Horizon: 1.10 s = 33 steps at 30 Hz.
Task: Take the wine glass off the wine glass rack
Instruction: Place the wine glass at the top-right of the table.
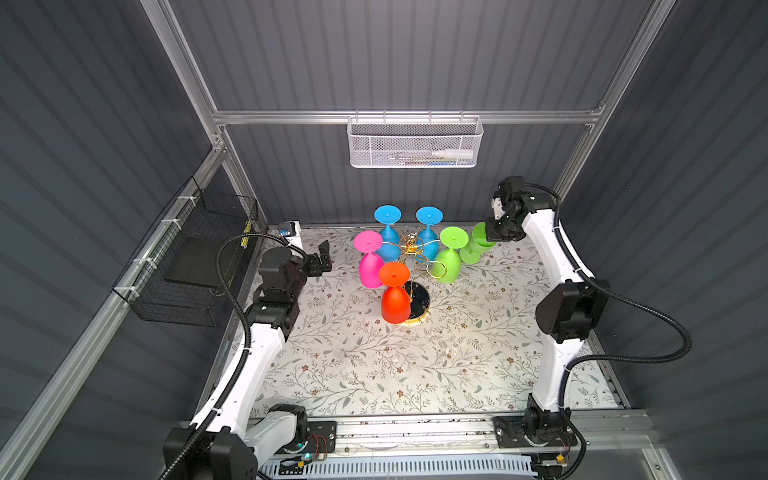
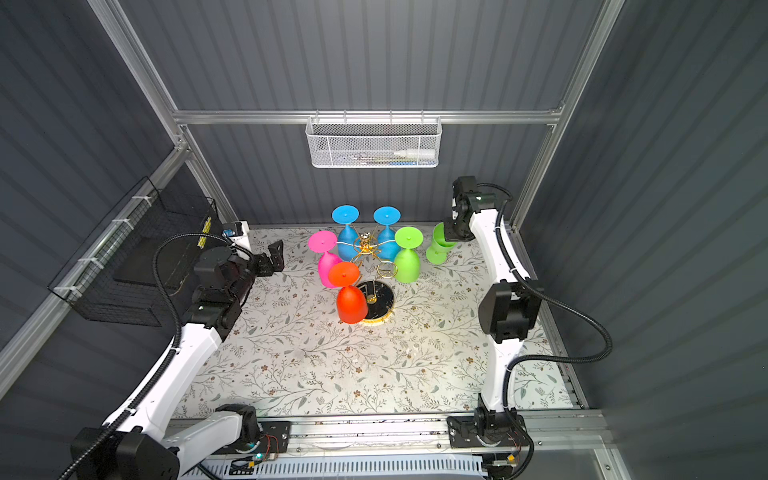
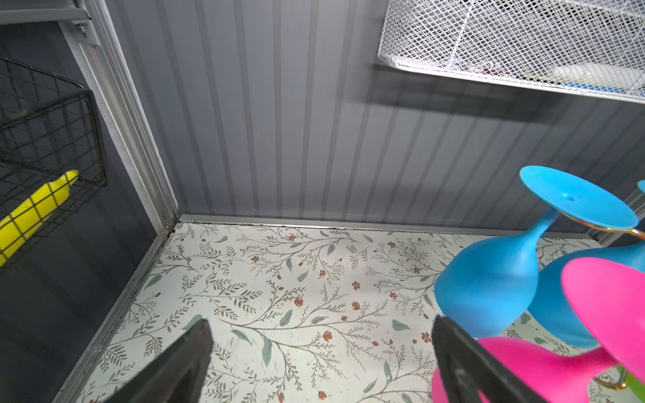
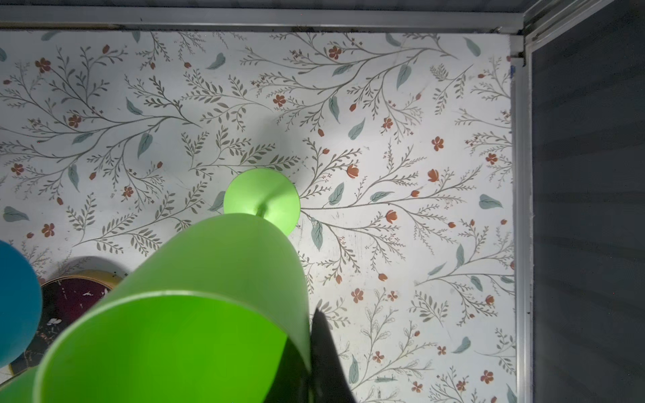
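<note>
Green glass off the rack, right gripper pinching its rim; set-down step, by my read.

The wine glass (image 1: 478, 245) is held upright just to the right of the wine glass rack (image 1: 409, 246), near the hanging green glass (image 1: 449, 262). The right gripper (image 1: 492, 237) clamps the bowl wall, one finger inside, one outside. Can't tell if the foot touches down. I'd lower straight, keep it vertical, release only once the foot sits flat, then lift out. The left gripper (image 1: 322, 257) is spread wide and empty, beside the pink glass (image 1: 370, 266). No readable labels or writing.
</note>
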### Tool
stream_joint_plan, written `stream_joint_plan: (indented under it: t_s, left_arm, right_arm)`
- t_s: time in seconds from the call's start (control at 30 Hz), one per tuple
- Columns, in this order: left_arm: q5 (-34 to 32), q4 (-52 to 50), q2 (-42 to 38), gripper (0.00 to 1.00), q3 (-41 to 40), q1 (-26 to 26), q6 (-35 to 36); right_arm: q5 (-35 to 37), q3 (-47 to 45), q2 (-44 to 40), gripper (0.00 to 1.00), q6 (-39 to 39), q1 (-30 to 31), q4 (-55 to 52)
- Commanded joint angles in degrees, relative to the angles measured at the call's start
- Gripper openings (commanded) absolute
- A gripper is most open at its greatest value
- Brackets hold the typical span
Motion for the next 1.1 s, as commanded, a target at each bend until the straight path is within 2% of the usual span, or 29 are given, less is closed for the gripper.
stream_joint_plan:
  t_s: [0.0, 0.43, 0.77, 1.07]
  left_arm:
    - [0.45, -0.65, -1.04, 1.0, -0.28, 0.29, 1.0]
    - [2.21, -0.78, -0.3, 1.0, -0.13, 0.34, 0.07]
    - [2.54, -1.12, -0.13, 1.0, -0.04, 0.34, 0.04]
    - [2.65, -1.4, -0.04, 1.0, 0.21, 0.34, 0.0]
  right_arm:
    - [0.13, 1.89, 1.26, 0.0, -0.62, 0.36, -1.53]
    - [3.17, 7.7, 6.58, 0.0, -1.89, 1.45, -7.17]
    - [2.87, 7.99, 7.95, 0.0, -2.03, 1.76, -7.56]
    - [2.9, 7.23, 8.49, 0.04, -1.99, 1.85, -7.95]
